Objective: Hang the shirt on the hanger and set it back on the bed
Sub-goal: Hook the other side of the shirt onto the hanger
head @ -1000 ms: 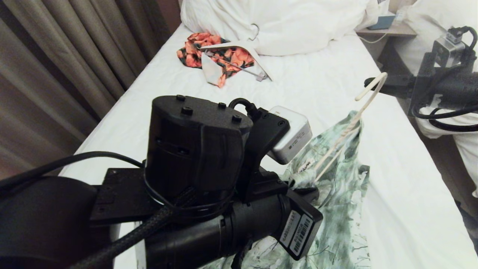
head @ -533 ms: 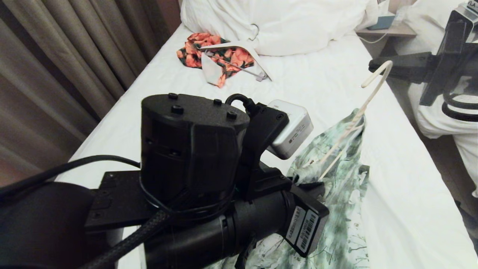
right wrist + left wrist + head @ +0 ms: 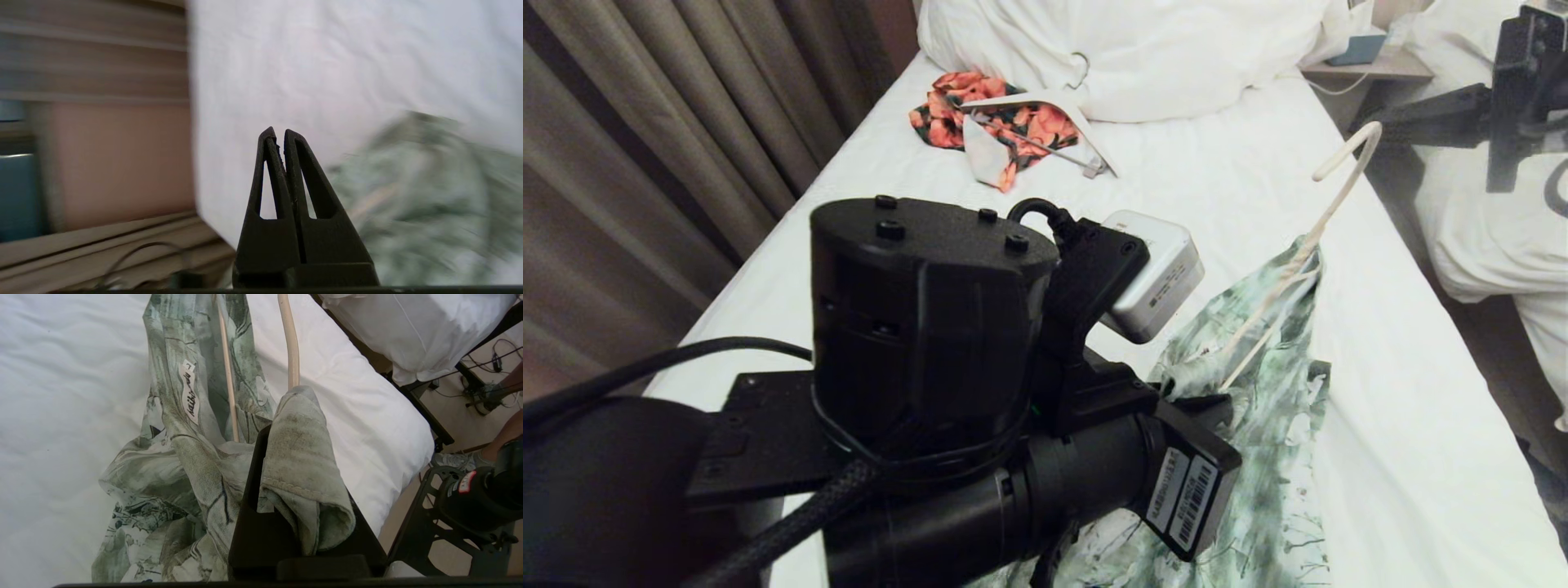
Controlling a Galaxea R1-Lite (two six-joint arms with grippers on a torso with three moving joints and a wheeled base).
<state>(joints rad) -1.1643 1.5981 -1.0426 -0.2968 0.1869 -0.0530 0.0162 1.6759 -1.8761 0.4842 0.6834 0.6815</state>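
My left gripper [image 3: 282, 465] pinches the shirt [image 3: 1258, 425] so the hanger [image 3: 1327, 208] stays threaded, while my right gripper [image 3: 278, 134] hangs pressed together, empty.

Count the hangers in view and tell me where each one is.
2. The cream hanger is inside the green shirt, hook sticking up; the white hanger lies on the orange garment. None others visible.

shirt [image 3: 1258, 425] on hanger [image 3: 1327, 204] — white bed [image 3: 1217, 188]

Both arms raised, fingers [image 3: 278, 141] together.
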